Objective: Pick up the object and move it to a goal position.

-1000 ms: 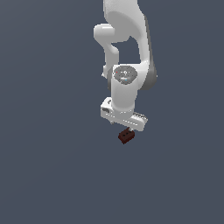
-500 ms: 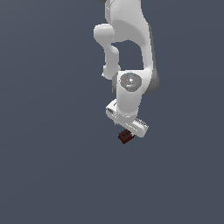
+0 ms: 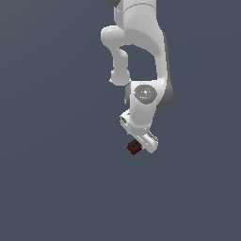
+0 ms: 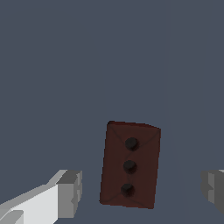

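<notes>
One block [image 4: 130, 164], three holes, sits between my fingers [image 4: 70, 192]
My gripper [image 4: 142, 192] is spread wide, pads clear of it

open room lies all around the claw [image 3: 141, 144] and block [image 3: 134, 148]

The block [image 4: 130, 164] is a small dark red-brown brick with three dark round holes in a row along its facing side. In the exterior view it sits just below the centre of the frame [image 3: 134, 147], a tiny dark shape.
</notes>
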You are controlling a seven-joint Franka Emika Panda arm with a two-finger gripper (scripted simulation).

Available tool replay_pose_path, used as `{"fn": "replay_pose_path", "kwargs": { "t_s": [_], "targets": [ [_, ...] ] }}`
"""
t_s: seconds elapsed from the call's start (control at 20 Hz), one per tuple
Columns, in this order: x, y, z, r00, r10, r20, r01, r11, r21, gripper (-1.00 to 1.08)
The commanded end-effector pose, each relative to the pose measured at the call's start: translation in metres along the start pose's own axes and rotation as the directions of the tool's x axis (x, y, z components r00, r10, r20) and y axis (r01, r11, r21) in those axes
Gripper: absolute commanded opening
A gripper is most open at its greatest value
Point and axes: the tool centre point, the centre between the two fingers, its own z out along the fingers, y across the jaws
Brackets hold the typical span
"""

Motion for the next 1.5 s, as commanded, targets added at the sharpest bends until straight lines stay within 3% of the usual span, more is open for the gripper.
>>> {"fn": "replay_pose_path", "kwargs": {
  "t_s": [0.0,0.7,1.4,1.45],
  "targets": [
    [-0.002,-0.001,0.004,0.999,0.037,-0.002,-0.037,0.999,-0.001,1.00],
    [-0.005,-0.003,0.013,0.996,0.093,-0.006,-0.093,0.996,-0.003,1.00],
    [-0.005,-0.003,0.060,0.995,0.098,-0.006,-0.098,0.995,-0.003,1.00],
    [-0.005,-0.003,0.060,0.995,0.098,-0.006,-0.098,0.995,-0.003,-1.00]
  ]
}}
